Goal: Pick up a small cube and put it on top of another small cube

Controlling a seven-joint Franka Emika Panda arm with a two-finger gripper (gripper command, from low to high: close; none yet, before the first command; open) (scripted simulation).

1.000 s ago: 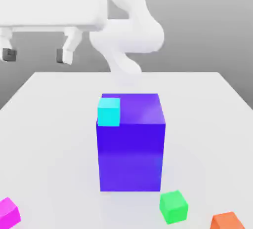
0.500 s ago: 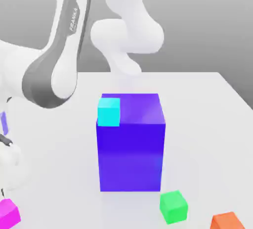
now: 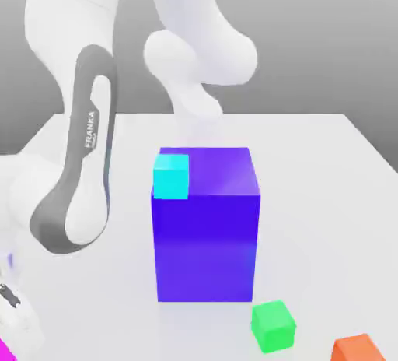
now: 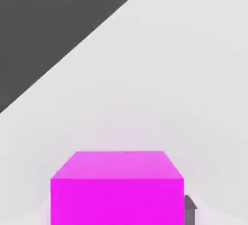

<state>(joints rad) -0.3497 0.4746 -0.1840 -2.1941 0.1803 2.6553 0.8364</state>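
White worktop (image 3: pixel 326 165), grasp step: magenta cube (image 4: pixel 116 190) lies off the large blue block's (image 3: pixel 206 227) front, toward the exterior view's left. One of the fingers (image 4: pixel 190 208) sits beside it; whether they grip it, cannot tell. Next move likely calls for a firm hold, then a straight lift toward another small cube, perhaps the green cube (image 3: pixel 273 326).

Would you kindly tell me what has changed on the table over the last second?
The arm swung down from high at the back toward the exterior view's lower left, bringing its hand over the magenta cube, which it now mostly covers there. The cyan cube, big blue block, green cube and orange cube stayed put.
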